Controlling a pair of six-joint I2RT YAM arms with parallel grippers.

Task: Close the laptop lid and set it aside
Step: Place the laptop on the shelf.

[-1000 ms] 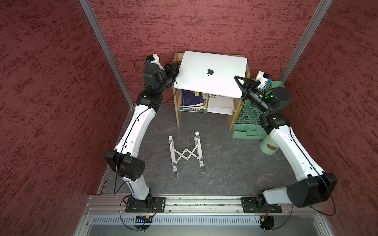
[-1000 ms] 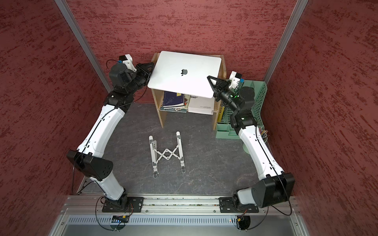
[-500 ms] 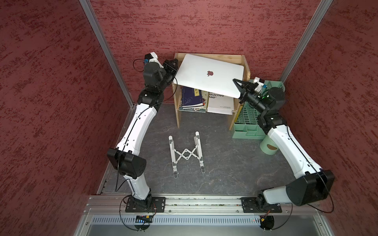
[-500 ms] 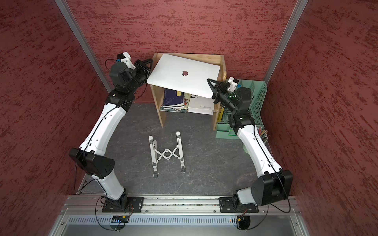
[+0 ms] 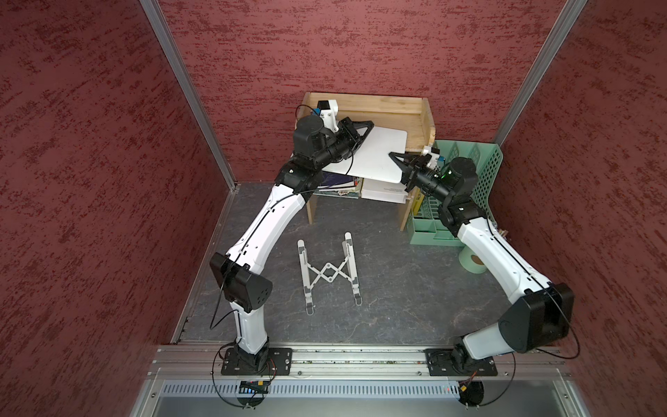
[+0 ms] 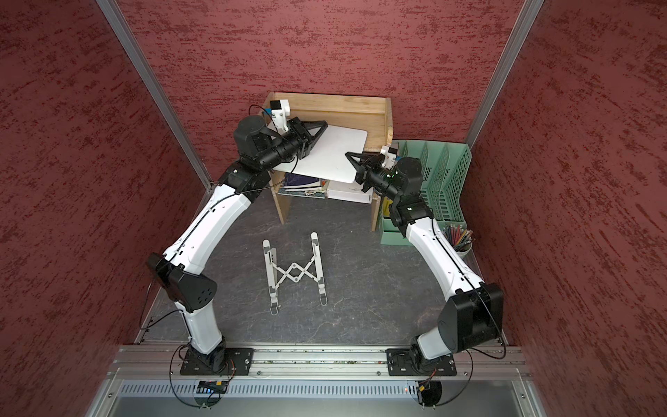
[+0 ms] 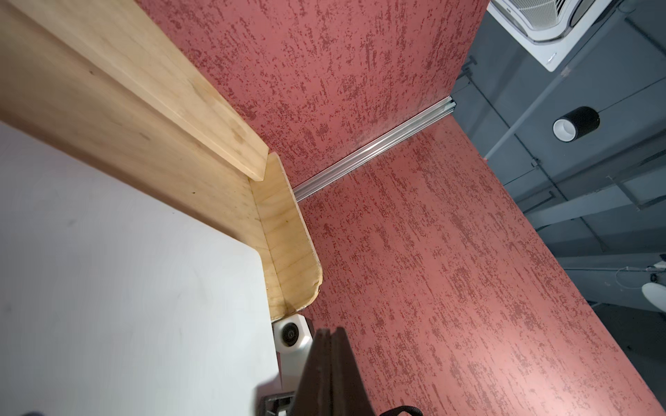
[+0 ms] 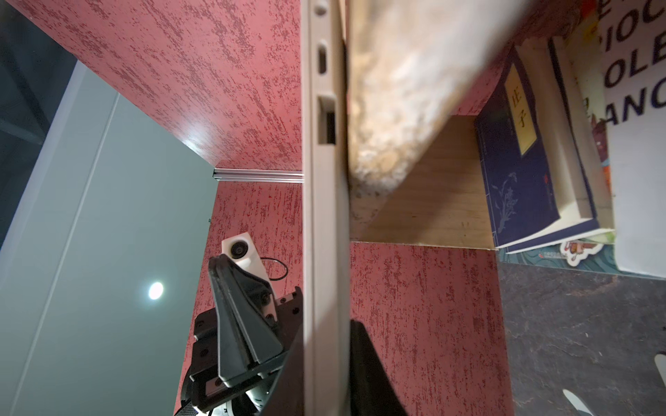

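Observation:
The laptop (image 5: 379, 155) (image 6: 335, 155) lies shut on top of the wooden shelf (image 5: 397, 112), lid up, its near edge overhanging the shelf front. The laptop lid (image 7: 126, 281) shows as a plain white panel; my left arm covers part of it. My left gripper (image 5: 369, 125) (image 6: 324, 125) (image 7: 329, 333) is shut with nothing in it, over the lid's far part. My right gripper (image 5: 392, 156) (image 6: 348, 155) (image 8: 326, 331) is shut on the laptop's right edge (image 8: 326, 216), one finger on each face.
Books (image 8: 522, 162) lie inside the shelf under the laptop. A white folding stand (image 5: 327, 275) lies on the dark floor in the middle. A green file organizer (image 5: 480, 173), a green tape roll (image 5: 472, 261) and a cup of pencils (image 6: 459, 238) stand at the right.
The laptop has come down from a raised, tilted hold onto the shelf top. My left gripper has let go of its left edge, shut, and moved over the lid.

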